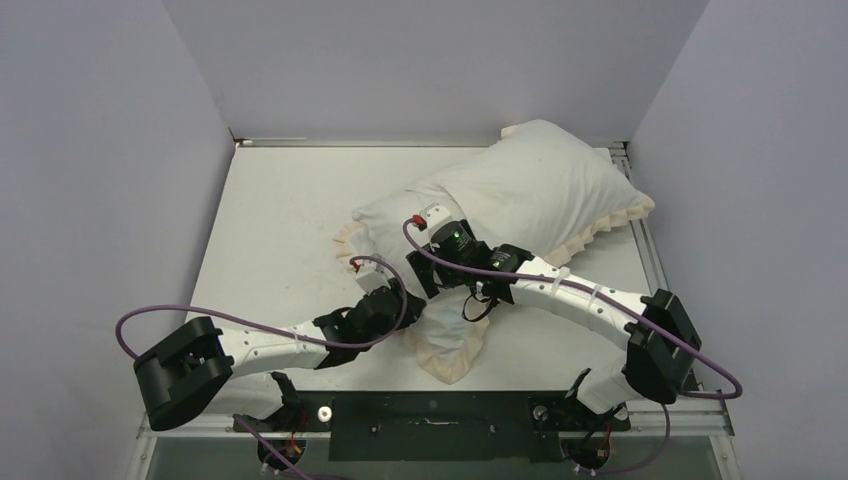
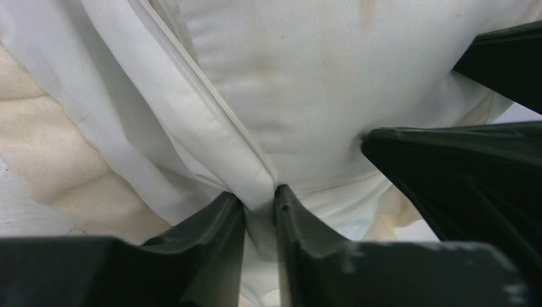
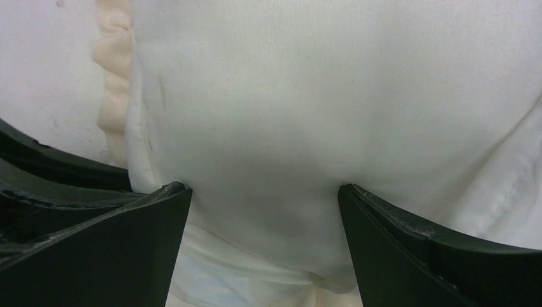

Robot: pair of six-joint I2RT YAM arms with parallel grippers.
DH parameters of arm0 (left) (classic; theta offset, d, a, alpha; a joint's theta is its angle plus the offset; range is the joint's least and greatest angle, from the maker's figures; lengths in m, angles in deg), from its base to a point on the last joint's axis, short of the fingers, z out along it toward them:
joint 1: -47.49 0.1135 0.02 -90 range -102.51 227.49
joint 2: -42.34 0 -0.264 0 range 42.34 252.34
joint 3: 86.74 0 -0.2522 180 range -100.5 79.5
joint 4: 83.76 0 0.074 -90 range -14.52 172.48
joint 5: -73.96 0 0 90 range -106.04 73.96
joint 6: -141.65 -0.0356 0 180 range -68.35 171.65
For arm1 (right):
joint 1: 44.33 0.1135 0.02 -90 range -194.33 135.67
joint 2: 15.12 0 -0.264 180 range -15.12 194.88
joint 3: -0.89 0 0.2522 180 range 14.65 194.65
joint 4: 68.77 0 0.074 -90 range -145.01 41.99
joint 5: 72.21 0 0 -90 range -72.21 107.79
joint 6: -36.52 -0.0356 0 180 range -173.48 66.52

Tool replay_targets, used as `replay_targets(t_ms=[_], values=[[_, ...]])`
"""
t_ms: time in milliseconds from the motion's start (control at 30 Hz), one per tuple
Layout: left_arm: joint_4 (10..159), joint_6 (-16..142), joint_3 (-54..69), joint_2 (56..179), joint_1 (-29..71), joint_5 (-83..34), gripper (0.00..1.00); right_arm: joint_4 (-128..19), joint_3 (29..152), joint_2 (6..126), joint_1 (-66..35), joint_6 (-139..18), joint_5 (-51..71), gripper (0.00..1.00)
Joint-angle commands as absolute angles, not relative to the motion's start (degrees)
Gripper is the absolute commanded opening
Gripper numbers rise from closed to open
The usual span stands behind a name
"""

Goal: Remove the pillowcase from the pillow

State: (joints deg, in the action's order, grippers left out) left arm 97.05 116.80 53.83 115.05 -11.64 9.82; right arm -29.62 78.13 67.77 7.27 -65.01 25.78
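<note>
The pillowcase [image 1: 545,180] lies diagonally across the table, white face up, its cream frill [image 1: 612,228] round the edge. In the left wrist view its zip edge [image 2: 192,83] runs down between my fingertips, and the plain white pillow [image 2: 300,83] shows inside the opening. My left gripper [image 2: 259,195] is shut on a fold of the pillowcase beside the zip. My right gripper [image 3: 265,188] is open wide, both tips pressed into a bulging white surface [image 3: 275,115]; I cannot tell whether that is bare pillow or covered. From above both grippers [image 1: 425,260] meet at the bundle's near left end.
Bare white table [image 1: 270,220] lies left of the bundle. Grey walls close in the back and sides, and a metal rail [image 1: 648,235] runs along the right edge. Purple cables [image 1: 130,325] loop off both arms. A frilled flap [image 1: 447,352] hangs toward the front edge.
</note>
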Motion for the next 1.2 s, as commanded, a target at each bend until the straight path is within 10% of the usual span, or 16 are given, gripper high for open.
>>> replay_targets(t_ms=[0, 133, 300, 500, 1167], values=[[95.25, 116.08, 56.12, 115.35, -10.89, 9.03, 0.19, -24.72, 77.84, 70.60, 7.34, -65.91, 31.50, 0.90], [96.39, 116.08, 56.82, 115.30, -10.45, 8.48, 0.00, -24.77, 76.08, 73.41, 7.34, -65.51, 28.93, 0.90], [96.93, 115.90, 57.23, 114.91, -10.37, 8.52, 0.00, -27.00, 75.61, 78.95, 7.28, -64.68, 25.24, 0.93], [97.23, 115.39, 58.63, 112.04, -10.42, 9.67, 0.00, -31.68, 78.78, 84.06, 7.14, -65.24, 21.68, 0.06], [94.66, 108.68, 58.12, 104.48, -13.28, 11.24, 0.00, -55.79, 94.67, 85.87, -6.73, -77.78, 16.65, 0.05]])
